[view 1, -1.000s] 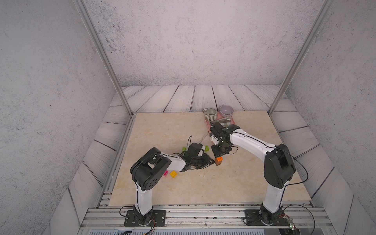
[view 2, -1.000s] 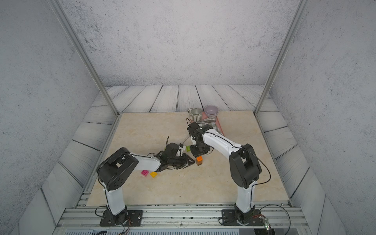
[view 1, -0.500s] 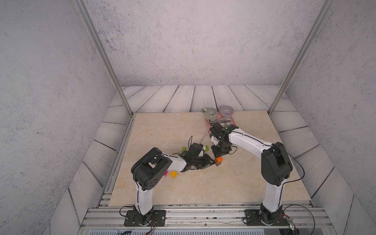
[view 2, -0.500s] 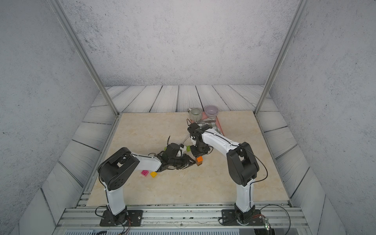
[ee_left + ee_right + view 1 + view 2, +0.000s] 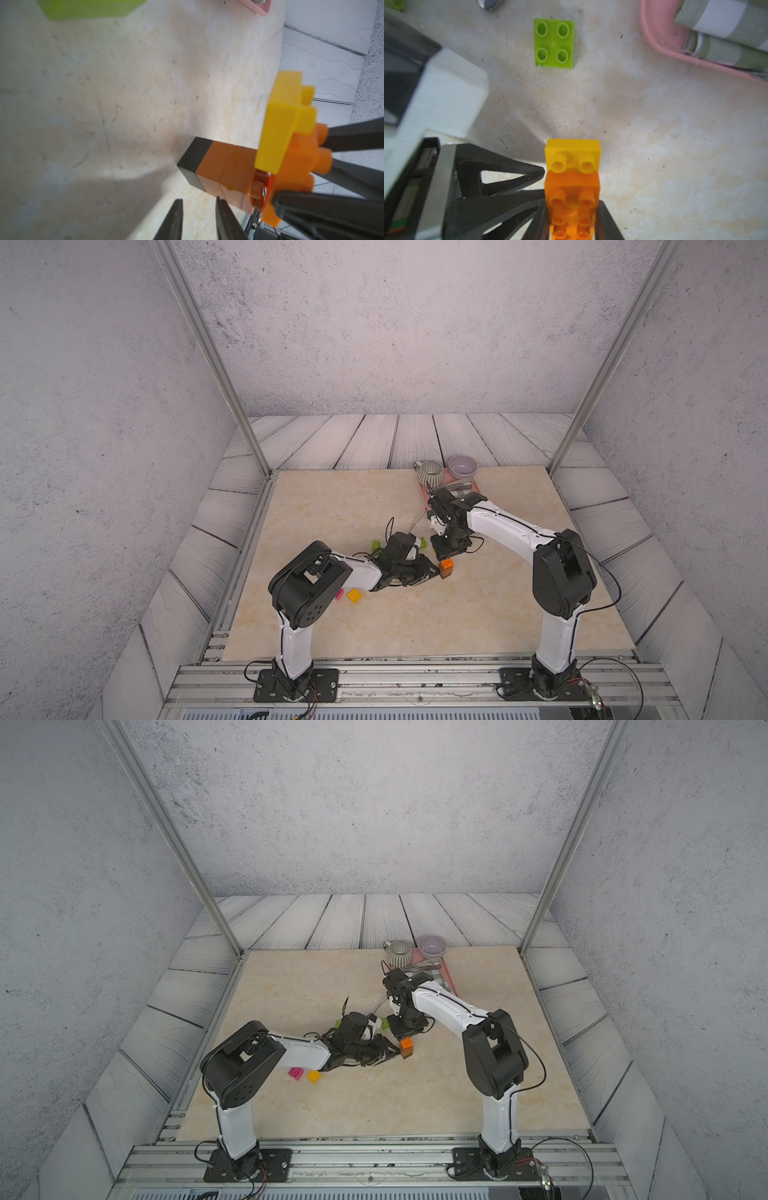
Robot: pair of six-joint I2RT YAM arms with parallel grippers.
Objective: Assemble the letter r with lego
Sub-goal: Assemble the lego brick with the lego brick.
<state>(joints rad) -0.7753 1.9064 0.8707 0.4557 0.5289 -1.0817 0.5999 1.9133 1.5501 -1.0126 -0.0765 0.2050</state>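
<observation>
In both top views little has shifted since a second ago, with the brick stack mid-worktop; the left wrist view shows the left pincer slightly parted and empty beside it; the right wrist view shows the right pincer clamping the stack's orange brick, which carries a yellow brick.

No writing, label, brand, number or sign is legible in any view; any lettering on the lime green square plastic brick studs is too small to tell.

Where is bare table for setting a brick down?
Bare: the table's near strip by the arm bases, its far-left quarter beyond the left gripper. Crowded: the centre, where the right gripper holds the lego stack, and the pink tray's corner.
</observation>
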